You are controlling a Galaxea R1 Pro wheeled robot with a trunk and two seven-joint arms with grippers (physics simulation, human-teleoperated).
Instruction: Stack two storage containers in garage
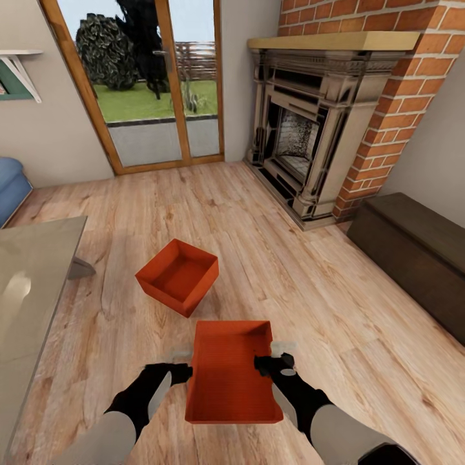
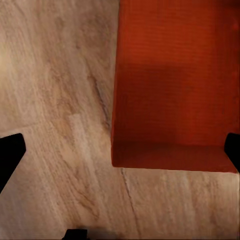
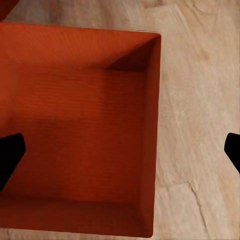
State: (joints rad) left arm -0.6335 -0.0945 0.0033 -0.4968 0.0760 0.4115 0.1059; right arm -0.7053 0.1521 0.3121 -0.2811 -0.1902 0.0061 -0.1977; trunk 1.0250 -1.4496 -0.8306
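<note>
A: Head view, left to right. Blue sofa edge at 9 o'clock, glass-topped bench below it, glass doors at 11 o'clock, brick fireplace at 1 o'clock, dark chest at 3 o'clock. All on the light wood plank floor.

B: The containers?

A: Two orange-red open boxes. The far container sits on the planks just below and left of centre, turned diagonally, a corner toward the robot. The near container lies at 6 o'clock, long axis running away from the robot, between the two arms.

B: Left pincer versus that box?

A: Left pincer sits just beside the near container's left wall, at the box's 9 o'clock. Touching or a small gap, cannot tell. In the left wrist view the box fills one side, planks the other. One dark fingertip is over the wood, the other fingertip at the frame edge over the box. Fingers spread wide, nothing between them gripped.

B: Right pincer?

A: Right pincer is at the box's right wall, about its 3 o'clock, near the far right corner. The right wrist view shows the box interior and its wall running between the tips: one fingertip over the box floor, the other fingertip over the planks. Fingers spread wide, straddling the wall, not clamped on it.
</note>
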